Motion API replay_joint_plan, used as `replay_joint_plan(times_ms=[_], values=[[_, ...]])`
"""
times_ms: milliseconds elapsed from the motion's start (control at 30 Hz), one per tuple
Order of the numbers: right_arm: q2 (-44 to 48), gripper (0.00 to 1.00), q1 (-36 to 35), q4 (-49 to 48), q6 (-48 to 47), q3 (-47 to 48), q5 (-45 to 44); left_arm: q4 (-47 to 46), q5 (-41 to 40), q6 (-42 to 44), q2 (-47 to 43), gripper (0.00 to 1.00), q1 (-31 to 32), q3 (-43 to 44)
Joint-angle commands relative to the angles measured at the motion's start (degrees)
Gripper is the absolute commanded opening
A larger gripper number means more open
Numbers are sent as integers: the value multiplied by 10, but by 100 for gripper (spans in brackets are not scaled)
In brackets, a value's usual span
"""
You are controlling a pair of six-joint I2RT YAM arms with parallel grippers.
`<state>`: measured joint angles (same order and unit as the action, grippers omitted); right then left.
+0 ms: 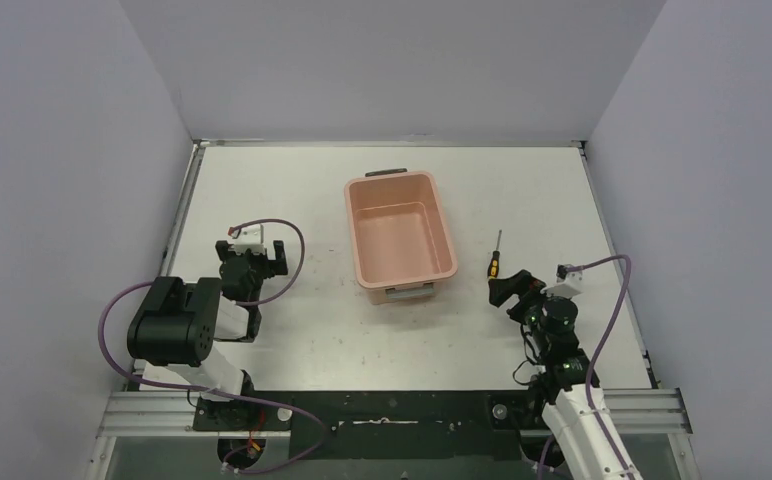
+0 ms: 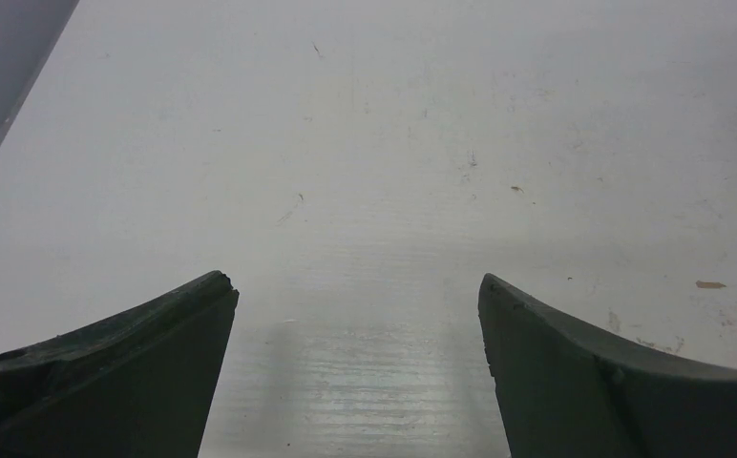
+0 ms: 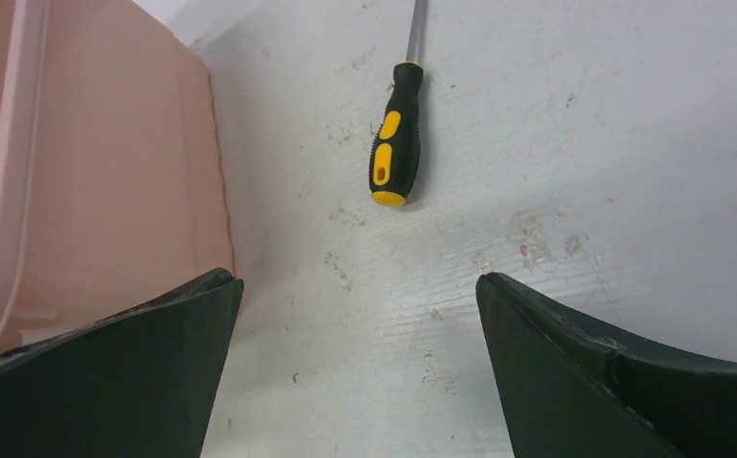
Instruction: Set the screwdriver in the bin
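Right gripper (image 3: 355, 279): jaws wide, empty, just short of the screwdriver (image 3: 393, 143). It lies flat, right of the bin (image 3: 107, 162), apart from it, handle nearest. Likely light, stiff; thin shaft slippery, so grip the thick handle. Left gripper (image 2: 355, 281), left of bin: wide, empty.

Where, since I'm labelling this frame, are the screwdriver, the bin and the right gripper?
screwdriver (image 3: 392, 153), right wrist view, on its yellow-and-black handle.
bin (image 1: 398, 240), top external view, on its bare floor.
right gripper (image 3: 355, 279), right wrist view, midway between its open fingertips.
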<state>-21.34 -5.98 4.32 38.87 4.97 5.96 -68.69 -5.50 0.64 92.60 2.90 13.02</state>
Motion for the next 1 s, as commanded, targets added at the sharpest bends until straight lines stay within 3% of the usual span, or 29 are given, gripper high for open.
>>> replay_joint_plan(times_ms=[0, 233, 533, 767, 800, 867, 967], values=[[-24, 100, 2, -17, 2, 27, -14, -17, 9, -3, -2, 97, -1, 10], [-121, 100, 2, 86, -48, 160, -58, -18, 9, -4, -2, 97, -1, 10], [-479, 100, -21, 226, -139, 410, -105, -17, 10, -3, -2, 97, -1, 11], [-653, 92, -40, 204, -147, 456, -140, -17, 11, -3, -2, 97, -1, 11], [-673, 89, -43, 194, -147, 455, -138, -17, 11, -4, -1, 97, -1, 11], [-701, 72, -52, 182, -147, 454, -139, -18, 11, -4, -2, 97, -1, 11], [-726, 31, -64, 180, -143, 454, -164, -17, 11, -4, -2, 97, -1, 11]])
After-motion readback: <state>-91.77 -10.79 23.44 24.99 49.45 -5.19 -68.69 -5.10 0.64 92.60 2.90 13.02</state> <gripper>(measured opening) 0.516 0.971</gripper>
